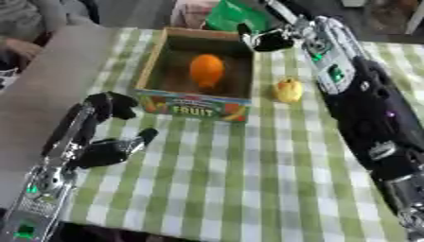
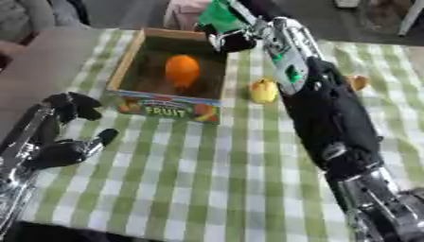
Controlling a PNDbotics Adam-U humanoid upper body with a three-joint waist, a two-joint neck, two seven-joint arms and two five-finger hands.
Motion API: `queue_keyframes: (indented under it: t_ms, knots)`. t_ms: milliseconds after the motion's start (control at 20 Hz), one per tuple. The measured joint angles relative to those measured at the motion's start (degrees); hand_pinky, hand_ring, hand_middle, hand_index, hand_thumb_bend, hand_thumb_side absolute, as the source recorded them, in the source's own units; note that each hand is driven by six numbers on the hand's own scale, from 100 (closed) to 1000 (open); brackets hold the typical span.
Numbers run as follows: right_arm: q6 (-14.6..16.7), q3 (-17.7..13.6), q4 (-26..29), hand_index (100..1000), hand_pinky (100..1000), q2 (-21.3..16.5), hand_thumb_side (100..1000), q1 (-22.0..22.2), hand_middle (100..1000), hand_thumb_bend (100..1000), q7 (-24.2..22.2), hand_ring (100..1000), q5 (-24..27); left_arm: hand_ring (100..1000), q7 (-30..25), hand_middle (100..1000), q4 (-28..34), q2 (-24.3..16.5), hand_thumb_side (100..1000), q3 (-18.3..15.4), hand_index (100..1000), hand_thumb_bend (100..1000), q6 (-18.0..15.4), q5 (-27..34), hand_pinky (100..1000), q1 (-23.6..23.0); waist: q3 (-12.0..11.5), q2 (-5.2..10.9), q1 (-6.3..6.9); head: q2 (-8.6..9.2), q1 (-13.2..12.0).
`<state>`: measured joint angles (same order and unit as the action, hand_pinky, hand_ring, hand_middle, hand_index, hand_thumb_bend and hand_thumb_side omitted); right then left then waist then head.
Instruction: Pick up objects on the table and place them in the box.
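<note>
The box (image 1: 197, 71) sat in the upper middle of the frame on a green-and-white checked tablecloth (image 1: 248, 179) — cardboard walls, open top, a printed front panel reading FRUIT. Inside it lay an orange fruit (image 1: 206, 70), roughly centred on the box floor.

Just right of the box, on the cloth and apart from the box wall, was a small yellow object (image 1: 288, 90), shape hard to make out. In the right eye view a small orange-brown thing (image 2: 357, 82) showed at the right, partly hidden behind the right arm; could not tell what it was.

The right arm (image 1: 364, 108) ran from the lower right corner up to the top centre. Its right hand (image 1: 267, 40) was at the box's far right corner, over the rim, fingers curled — nothing visible inside them, though that part was blurred. A green item (image 1: 236, 14) lay behind the hand at the top edge, off the table.

The left hand (image 1: 103, 127) was at the lower left of the frame, over the left edge of the cloth, well apart from the box front. Fingers looked relaxed and spread, thumb pointing right, holding nothing. The forearm ran down to the bottom left corner.
</note>
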<state>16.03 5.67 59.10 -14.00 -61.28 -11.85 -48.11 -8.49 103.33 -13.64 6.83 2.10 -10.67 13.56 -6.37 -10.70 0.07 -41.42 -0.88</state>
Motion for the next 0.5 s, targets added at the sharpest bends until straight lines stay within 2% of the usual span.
queue_keyframes:
  t_ms: [200, 500]
  knots:
    - [-1.05, -1.38, 0.39, 951, 802, -3.4, 100, 1.53, 835, 123, -0.18, 855, 1.77, 607, 0.22, 471, -0.03, -0.02, 164, -0.31, 648, 560, 0.12, -0.2, 679, -0.34, 0.97, 0.14, 0.15, -0.33, -0.6]
    - [-3.05, -3.96, -0.45, 953, 805, -6.44, 100, 3.78, 833, 111, 0.85, 858, 3.02, 608, 0.38, 471, -0.3, -0.03, 164, -0.38, 649, 561, 0.05, -0.34, 679, -0.51, 1.76, 0.25, 0.31, -0.35, -1.06]
